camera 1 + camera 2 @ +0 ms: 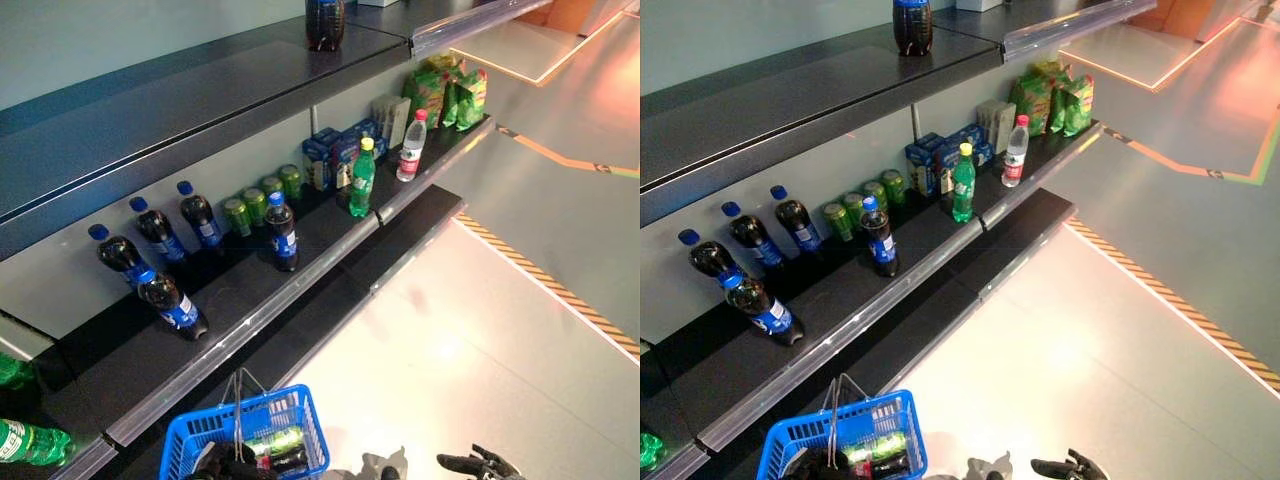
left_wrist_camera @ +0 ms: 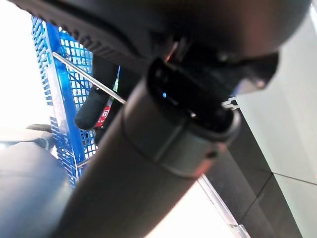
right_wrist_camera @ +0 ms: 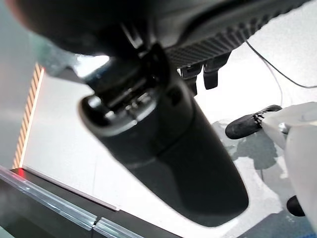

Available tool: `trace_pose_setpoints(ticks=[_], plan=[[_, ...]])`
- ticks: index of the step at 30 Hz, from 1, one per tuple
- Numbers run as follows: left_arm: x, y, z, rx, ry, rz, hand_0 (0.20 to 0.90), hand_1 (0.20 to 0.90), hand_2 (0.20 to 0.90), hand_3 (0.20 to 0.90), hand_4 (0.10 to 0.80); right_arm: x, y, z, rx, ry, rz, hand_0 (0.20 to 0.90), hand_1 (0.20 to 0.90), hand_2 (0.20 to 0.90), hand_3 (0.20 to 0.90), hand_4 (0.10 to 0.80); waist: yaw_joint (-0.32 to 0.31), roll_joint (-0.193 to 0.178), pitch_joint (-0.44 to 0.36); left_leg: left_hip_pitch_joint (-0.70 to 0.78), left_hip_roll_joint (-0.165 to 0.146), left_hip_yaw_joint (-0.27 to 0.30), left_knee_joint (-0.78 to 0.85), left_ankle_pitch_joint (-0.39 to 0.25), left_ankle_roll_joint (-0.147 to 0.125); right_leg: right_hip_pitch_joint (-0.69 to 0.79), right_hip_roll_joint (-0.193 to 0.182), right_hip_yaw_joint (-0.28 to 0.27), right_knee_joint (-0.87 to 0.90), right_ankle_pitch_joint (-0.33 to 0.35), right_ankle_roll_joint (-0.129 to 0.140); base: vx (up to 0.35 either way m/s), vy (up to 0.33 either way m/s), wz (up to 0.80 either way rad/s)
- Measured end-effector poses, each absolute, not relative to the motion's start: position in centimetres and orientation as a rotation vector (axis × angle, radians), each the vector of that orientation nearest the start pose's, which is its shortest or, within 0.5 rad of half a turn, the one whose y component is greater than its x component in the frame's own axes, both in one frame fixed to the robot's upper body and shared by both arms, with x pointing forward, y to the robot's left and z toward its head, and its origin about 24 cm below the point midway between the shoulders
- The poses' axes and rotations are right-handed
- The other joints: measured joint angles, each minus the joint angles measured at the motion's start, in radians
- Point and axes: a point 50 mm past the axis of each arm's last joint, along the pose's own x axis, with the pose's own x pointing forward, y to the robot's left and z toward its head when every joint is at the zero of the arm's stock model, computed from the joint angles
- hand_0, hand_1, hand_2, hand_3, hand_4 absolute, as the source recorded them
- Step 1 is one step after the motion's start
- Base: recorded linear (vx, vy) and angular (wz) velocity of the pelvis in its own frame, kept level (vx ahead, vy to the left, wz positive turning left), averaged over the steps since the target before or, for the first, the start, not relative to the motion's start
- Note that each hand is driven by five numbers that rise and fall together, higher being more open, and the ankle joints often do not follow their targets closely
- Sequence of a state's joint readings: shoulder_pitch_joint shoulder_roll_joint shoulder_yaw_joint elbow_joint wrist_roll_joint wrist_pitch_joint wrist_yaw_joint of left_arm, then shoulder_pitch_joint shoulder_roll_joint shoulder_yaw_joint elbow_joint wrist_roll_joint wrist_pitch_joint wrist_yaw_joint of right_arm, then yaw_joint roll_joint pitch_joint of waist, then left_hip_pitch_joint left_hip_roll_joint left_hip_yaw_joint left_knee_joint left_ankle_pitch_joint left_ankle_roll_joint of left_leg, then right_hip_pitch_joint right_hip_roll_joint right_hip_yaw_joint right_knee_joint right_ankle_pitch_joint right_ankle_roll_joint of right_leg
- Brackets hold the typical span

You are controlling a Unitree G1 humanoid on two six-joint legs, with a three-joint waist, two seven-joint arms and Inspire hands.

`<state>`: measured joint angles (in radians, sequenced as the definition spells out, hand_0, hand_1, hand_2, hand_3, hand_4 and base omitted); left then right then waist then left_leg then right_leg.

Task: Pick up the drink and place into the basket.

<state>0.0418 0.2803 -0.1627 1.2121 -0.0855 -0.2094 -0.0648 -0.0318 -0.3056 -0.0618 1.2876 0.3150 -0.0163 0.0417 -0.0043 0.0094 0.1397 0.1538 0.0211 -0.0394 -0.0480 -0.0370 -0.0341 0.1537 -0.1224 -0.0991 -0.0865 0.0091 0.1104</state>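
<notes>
Basically a shelf-picking scene: blue basket (image 1: 205,432) sits at the bottom of the head views with its wire handles up, and the left hand (image 1: 225,465) shows as a dark shape at the handle base; its fingers are curled on it. Already 2 drinks inside, a green can (image 1: 275,441) and a dark bottle (image 1: 290,460) under it. Right hand (image 1: 482,464) is low over the floor, well apart from the shelf, fingers spread loosely, holding nothing.

Likely next target is on the middle shelf (image 1: 250,325): a cola bottle (image 1: 283,232) stands alone near the front lip, with a green soda bottle (image 1: 362,179) and a water bottle (image 1: 411,146) further along. Several more cola bottles (image 1: 160,235) lean against the back wall, cans (image 1: 258,203) beside them.

Handling guess: full plastic bottle, fairly heavy, smooth and a bit slippery, stiff enough not to crush. Best wrapped round the mid-body at the label, not the cap; tall and narrow, so a nudge could tip it.
</notes>
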Motion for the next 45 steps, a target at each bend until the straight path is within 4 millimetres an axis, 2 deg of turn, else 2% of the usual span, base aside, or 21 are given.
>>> trace_pose_setpoints(ticks=[3,4,6,7,8,9,11,13,16,24,28,29,31,34,37,38,40,41,42,43,45], plan=[[9.6,24.1,-15.3,0.221,1.047,0.019,0.3,0.3,0.3,0.2,0.1,8.5,-26.8,-15.4,0.081,1.191,-0.376,0.9,0.9,0.9,0.9,0.8,0.002,-0.003,-0.001,-0.07,0.001,-0.027,0.114,-0.021,-0.036,0.006,0.031,0.038,-0.006,-0.032,-0.03,0.043,-0.378,0.57],[10.6,23.9,-15.1,0.215,1.017,0.019,0.3,0.3,0.3,0.2,0.1,8.0,-26.6,-15.6,0.085,1.213,-0.37,0.9,0.9,0.9,0.9,0.8,0.003,-0.022,-0.004,-0.136,-0.014,-0.023,0.196,-0.004,-0.073,0.006,0.018,0.016,-0.003,-0.032,-0.055,0.007,-0.185,0.95],[11.2,23.3,-15.0,0.194,0.995,0.013,0.3,0.3,0.3,0.2,0.1,7.7,-26.4,-15.7,0.082,1.226,-0.363,0.9,0.9,0.9,0.9,0.8,0.018,-0.03,0.001,-0.182,-0.042,-0.008,0.21,0.082,-0.123,0.001,0.019,-0.007,0.028,-0.047,-0.069,0.025,-0.214,1.08],[11.8,23.0,-14.8,0.186,0.967,-0.002,0.3,0.3,0.3,0.2,0.1,7.6,-26.5,-15.8,0.082,1.229,-0.368,0.9,0.9,0.9,0.9,0.8,0.026,-0.046,0.003,-0.191,-0.049,0.038,0.168,0.176,-0.142,0.0,0.001,-0.031,0.021,-0.053,-0.097,0.036,-0.118,1.01],[12.3,22.9,-14.6,0.184,0.947,-0.009,0.3,0.3,0.3,0.2,0.1,7.7,-26.5,-15.7,0.081,1.225,-0.37,0.9,0.9,0.9,0.9,0.8,0.026,-0.052,0.01,-0.192,-0.049,0.065,0.155,0.193,-0.136,0.0,-0.005,-0.053,0.011,-0.048,-0.104,0.057,-0.092,1.1],[12.0,22.9,-14.6,0.176,0.945,-0.021,0.3,0.3,0.3,0.2,0.1,8.3,-26.7,-15.5,0.074,1.207,-0.371,0.9,0.9,0.9,0.9,0.8,0.034,-0.047,0.019,-0.196,-0.026,0.173,0.214,0.132,-0.039,0.01,-0.002,-0.093,-0.005,-0.037,-0.117,0.076,-0.051,0.67],[11.2,22.7,-14.9,0.161,0.965,-0.03,0.3,0.3,0.3,0.2,0.1,8.8,-27.3,-15.2,0.056,1.185,-0.376,0.9,0.9,0.9,0.9,0.8,0.029,-0.024,0.017,-0.164,0.001,0.236,0.239,0.083,0.009,0.016,0.012,-0.126,-0.005,-0.04,-0.126,0.096,-0.022,0.65],[10.5,22.3,-15.2,0.153,0.986,-0.05,0.3,0.3,0.3,0.2,0.1,9.0,-27.8,-14.9,0.04,1.168,-0.383,0.9,0.9,0.9,0.9,0.8,0.026,0.003,0.01,-0.11,-0.01,0.275,0.206,0.08,0.004,0.017,0.023,-0.149,0.001,-0.041,-0.126,0.108,0.024,0.47],[10.2,21.8,-15.3,0.149,1.002,-0.074,0.3,0.3,0.3,0.2,0.1,8.7,-27.7,-15.1,0.028,1.183,-0.378,0.9,0.9,0.9,0.9,0.8,0.027,0.033,0.01,-0.057,-0.007,0.267,0.077,0.087,-0.006,0.014,0.046,-0.188,0.002,-0.035,-0.113,0.097,0.081,0.37],[10.4,21.7,-15.3,0.139,0.994,-0.067,0.3,0.3,0.3,0.2,0.1,8.9,-26.8,-15.3,-0.019,1.212,-0.308,0.9,0.9,0.9,0.9,0.8,0.06,0.038,0.006,-0.031,0.003,0.204,-0.037,0.066,0.017,0.013,0.068,-0.277,0.008,-0.038,-0.083,0.065,0.084,0.35],[10.1,21.8,-15.5,0.126,1.014,-0.058,0.3,0.3,0.3,0.2,0.1,9.8,-26.7,-15.1,-0.055,1.196,-0.269,0.9,0.9,0.9,0.9,0.8,0.061,0.041,0.005,-0.009,-0.011,0.166,-0.037,0.055,0.045,-0.13,-0.001,-0.215,0.422,-0.172,-0.036,0.01,0.154,0.37],[10.1,22.1,-15.5,0.131,1.027,-0.053,0.3,0.3,0.3,0.2,0.1,10.2,-26.5,-15.1,-0.075,1.183,-0.24,0.9,0.9,0.9,0.9,0.8,0.058,0.034,0.021,0.006,-0.015,0.149,-0.027,0.042,0.066,-0.22,-0.039,-0.153,0.654,-0.172,-0.028,-0.045,0.0,0.37],[9.8,23.4,-15.4,0.141,1.041,-0.014,0.3,0.3,0.3,0.2,0.1,10.2,-25.4,-15.4,-0.043,1.17,-0.216,0.9,0.9,0.9,0.9,0.8,0.044,-0.008,0.013,0.001,-0.036,0.108,-0.011,0.032,0.082,-0.333,-0.072,-0.057,0.818,-0.17,-0.008,0.022,-0.202,0.66],[9.9,24.3,-15.1,0.15,1.032,0.007,0.3,0.3,0.3,0.2,0.1,10.7,-24.8,-15.3,-0.03,1.139,-0.206,0.9,0.9,0.9,0.9,0.8,0.054,-0.039,0.01,-0.027,-0.041,0.054,0.022,0.017,0.077,-0.352,-0.094,-0.013,0.688,-0.163,-0.001,0.139,-0.423,0.61],[10.3,24.8,-14.9,0.156,1.024,0.018,0.3,0.3,0.3,0.2,0.1,10.0,-25.0,-15.5,-0.022,1.16,-0.22,0.9,0.9,0.9,0.9,0.8,0.041,-0.045,0.006,-0.07,-0.034,-0.059,0.053,0.011,0.064,-0.265,-0.079,0.098,0.299,-0.103,0.029,0.3,-0.516,1.0],[10.2,25.2,-14.8,0.16,1.03,0.032,0.3,0.3,0.3,0.2,0.1,9.6,-25.0,-15.6,-0.017,1.18,-0.226,0.9,0.9,0.9,0.9,0.8,0.026,-0.045,0.005,-0.071,-0.026,-0.105,0.05,0.008,0.046,-0.216,-0.072,0.136,0.143,-0.039,0.034,0.196,-0.352,1.03],[9.8,26.0,-14.7,0.168,1.041,0.054,0.3,0.3,0.3,0.2,0.1,8.5,-25.1,-15.9,-0.007,1.217,-0.24,0.9,0.9,0.9,0.9,0.8,0.028,-0.073,-0.007,-0.063,-0.029,-0.136,0.048,-0.002,0.011,-0.157,-0.082,0.131,0.012,0.043,0.022,0.169,-0.316,0.8],[9.5,26.4,-14.6,0.175,1.049,0.062,0.3,0.3,0.3,0.2,0.1,8.1,-25.1,-16.0,0.002,1.232,-0.248,0.9,0.9,0.9,0.9,0.8,0.032,-0.09,-0.007,-0.045,-0.033,-0.145,0.047,-0.005,-0.009,-0.136,-0.092,0.13,0.0,0.119,0.044,0.117,-0.24,0.46],[9.2,26.3,-14.8,0.169,1.06,0.07,0.3,0.3,0.3,0.2,0.1,8.0,-25.3,-16.0,-0.001,1.239,-0.252,0.9,0.9,0.9,0.9,0.8,0.032,-0.078,-0.002,-0.04,-0.019,-0.148,0.045,-0.01,-0.016,-0.121,-0.086,0.127,0.001,0.118,0.056,0.058,-0.151,0.52],[8.2,26.0,-15.1,0.164,1.089,0.077,0.3,0.3,0.3,0.2,0.1,7.6,-25.9,-15.9,-0.013,1.258,-0.264,0.9,0.9,0.9,0.9,0.8,0.026,-0.044,-0.011,-0.015,0.027,-0.107,0.047,-0.007,-0.029,-0.086,-0.047,0.102,0.001,0.1,0.028,0.031,-0.1,0.44],[8.4,25.4,-15.2,0.148,1.08,0.075,0.3,0.3,0.3,0.2,0.1,8.0,-26.8,-15.5,-0.038,1.246,-0.268,0.9,0.9,0.9,0.9,0.8,0.032,-0.013,-0.014,-0.019,0.068,-0.075,0.049,-0.001,-0.039,-0.075,-0.006,0.075,0.001,0.083,-0.001,0.0,-0.18,0.41]])
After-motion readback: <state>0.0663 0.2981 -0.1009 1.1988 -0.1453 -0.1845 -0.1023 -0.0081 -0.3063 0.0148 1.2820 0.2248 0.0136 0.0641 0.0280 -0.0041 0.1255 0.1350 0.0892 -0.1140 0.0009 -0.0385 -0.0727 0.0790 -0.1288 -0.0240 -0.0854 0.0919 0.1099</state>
